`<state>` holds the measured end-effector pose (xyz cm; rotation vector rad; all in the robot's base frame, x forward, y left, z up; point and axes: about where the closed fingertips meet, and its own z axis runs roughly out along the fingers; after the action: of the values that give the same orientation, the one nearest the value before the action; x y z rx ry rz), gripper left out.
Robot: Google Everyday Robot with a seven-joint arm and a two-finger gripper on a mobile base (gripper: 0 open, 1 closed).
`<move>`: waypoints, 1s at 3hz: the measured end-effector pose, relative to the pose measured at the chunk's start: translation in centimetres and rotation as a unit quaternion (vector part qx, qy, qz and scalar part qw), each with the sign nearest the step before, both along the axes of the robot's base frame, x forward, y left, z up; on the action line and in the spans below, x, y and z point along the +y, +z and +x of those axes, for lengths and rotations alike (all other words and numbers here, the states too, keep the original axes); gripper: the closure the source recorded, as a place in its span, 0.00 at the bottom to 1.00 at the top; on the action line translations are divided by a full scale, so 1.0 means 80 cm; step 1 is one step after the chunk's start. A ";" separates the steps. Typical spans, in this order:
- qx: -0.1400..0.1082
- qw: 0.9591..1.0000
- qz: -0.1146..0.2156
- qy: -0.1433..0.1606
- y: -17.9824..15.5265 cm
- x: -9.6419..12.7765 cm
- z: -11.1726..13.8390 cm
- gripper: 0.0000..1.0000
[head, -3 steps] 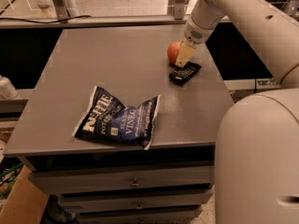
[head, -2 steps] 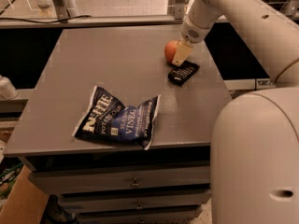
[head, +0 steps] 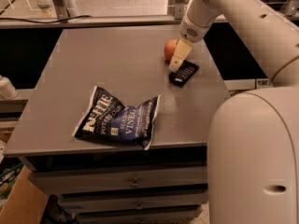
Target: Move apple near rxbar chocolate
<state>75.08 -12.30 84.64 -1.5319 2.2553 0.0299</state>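
Apple: You see the apple (head: 168, 49) at the far right of the worktop (head: 107, 59), close to the back edge and, as far as can be seen, resting on the surface.

Rxbar chocolate: The rxbar chocolate (head: 184, 73) lies flat just in front of the apple and a little towards the picture's right. The two are near each other, with a narrow strip of grey between them.

Bar's long axis: It runs on a diagonal, with the near end towards the picture's left and the far end towards the right.

Gripper position: The gripper (head: 175, 64) comes down from the cream arm (head: 224, 8) at the upper right. It slants across the apple's right side, and its tip hangs in the gap between apple and bar.

Key relation: From the gripper, the apple is immediately behind and to the picture's left, and the bar is immediately in front. Any further shift you order would be a small one towards the near right.

Gripper state: You cannot tell from this view whether it is open or closed. Nor can you tell whether it has hold of the apple or merely stands against it.

Progress, as judged: The apple is already close to the bar, so the task looks all but done.

Bystander: A dark blue chip bag (head: 117, 118) lies crumpled near the front edge, well apart from both.
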 end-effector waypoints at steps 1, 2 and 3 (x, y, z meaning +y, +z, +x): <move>0.000 1.000 0.003 -0.002 0.004 -0.005 -0.002 0.00; -0.005 1.000 0.023 -0.015 0.015 -0.028 -0.009 0.00; -0.022 0.998 0.059 -0.030 0.030 -0.066 -0.025 0.00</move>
<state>73.07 -17.61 87.05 -1.3899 2.2217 0.1101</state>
